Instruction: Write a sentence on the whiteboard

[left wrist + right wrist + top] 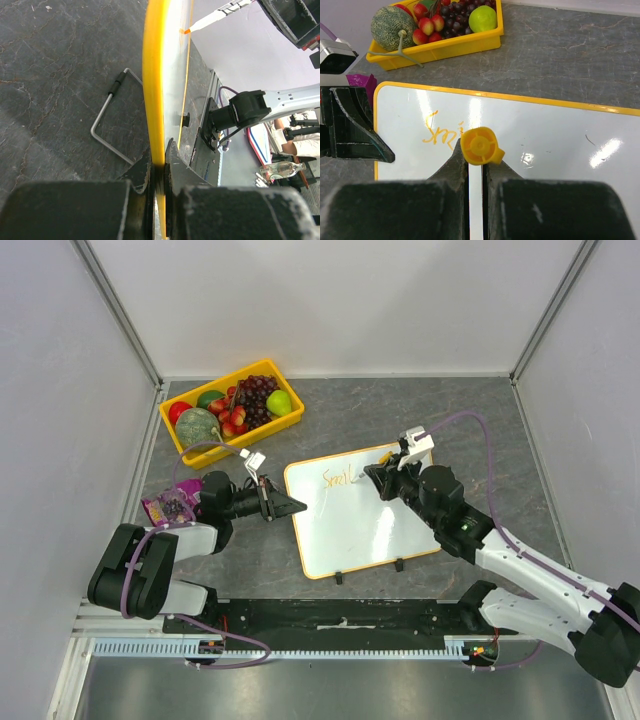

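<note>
The whiteboard (370,525), white with an orange-yellow rim, stands tilted on the table. My left gripper (297,507) is shut on its left rim; the left wrist view shows the jaws clamped on the yellow rim (154,75). My right gripper (380,480) is shut on an orange marker, whose yellow back end (479,146) faces the right wrist camera. The marker tip (187,31) touches the board. The sentence (338,478) shows only as orange letters "Smil" (441,132) near the board's upper left.
A yellow fruit crate (292,420) with melon, grapes, strawberries and a green apple stands at the back left. A purple packet (168,506) lies beside the left arm. A bent metal stand props the board from behind.
</note>
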Controlling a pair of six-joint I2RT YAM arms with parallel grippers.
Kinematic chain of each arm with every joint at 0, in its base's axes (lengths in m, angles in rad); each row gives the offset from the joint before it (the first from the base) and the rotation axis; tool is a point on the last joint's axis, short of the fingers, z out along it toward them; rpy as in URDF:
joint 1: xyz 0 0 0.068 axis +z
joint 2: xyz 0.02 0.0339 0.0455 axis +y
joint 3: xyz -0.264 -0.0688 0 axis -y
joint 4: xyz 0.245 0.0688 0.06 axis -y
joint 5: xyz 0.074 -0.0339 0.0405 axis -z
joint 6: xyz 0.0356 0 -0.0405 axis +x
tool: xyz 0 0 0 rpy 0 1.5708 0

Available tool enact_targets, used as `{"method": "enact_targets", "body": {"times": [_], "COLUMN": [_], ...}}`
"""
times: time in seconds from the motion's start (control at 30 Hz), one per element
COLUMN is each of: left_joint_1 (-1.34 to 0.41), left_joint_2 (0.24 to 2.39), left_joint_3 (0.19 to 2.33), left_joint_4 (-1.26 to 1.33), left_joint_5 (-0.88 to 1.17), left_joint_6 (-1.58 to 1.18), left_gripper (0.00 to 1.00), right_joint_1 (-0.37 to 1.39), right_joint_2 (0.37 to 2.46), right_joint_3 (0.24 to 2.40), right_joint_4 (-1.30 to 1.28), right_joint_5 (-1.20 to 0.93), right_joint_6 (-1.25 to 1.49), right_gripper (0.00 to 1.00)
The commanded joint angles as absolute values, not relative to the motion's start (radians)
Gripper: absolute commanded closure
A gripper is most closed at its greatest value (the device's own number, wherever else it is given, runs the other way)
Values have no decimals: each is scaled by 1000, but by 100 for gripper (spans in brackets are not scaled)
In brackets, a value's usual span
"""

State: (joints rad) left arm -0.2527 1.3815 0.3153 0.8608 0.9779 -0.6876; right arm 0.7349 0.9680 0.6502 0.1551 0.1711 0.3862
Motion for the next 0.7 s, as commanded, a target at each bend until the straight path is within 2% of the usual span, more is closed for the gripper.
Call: {"method": "enact_targets", "body": {"times": [0.0,0.67], "left_joint_1": [-273,-275], "left_joint_2": [1407,1405], "left_joint_3": [305,305], "left_joint_4": [798,798], "left_joint_5": [971,969], "left_joint_6": [-509,-509], "left_gripper": [98,98], "right_joint_1": [729,727], "right_joint_2": [965,983], "right_joint_3": [650,741], "right_joint_4": [107,132], "right_joint_5": [206,209], "right_joint_6": [373,362], "right_gripper": [100,100]}}
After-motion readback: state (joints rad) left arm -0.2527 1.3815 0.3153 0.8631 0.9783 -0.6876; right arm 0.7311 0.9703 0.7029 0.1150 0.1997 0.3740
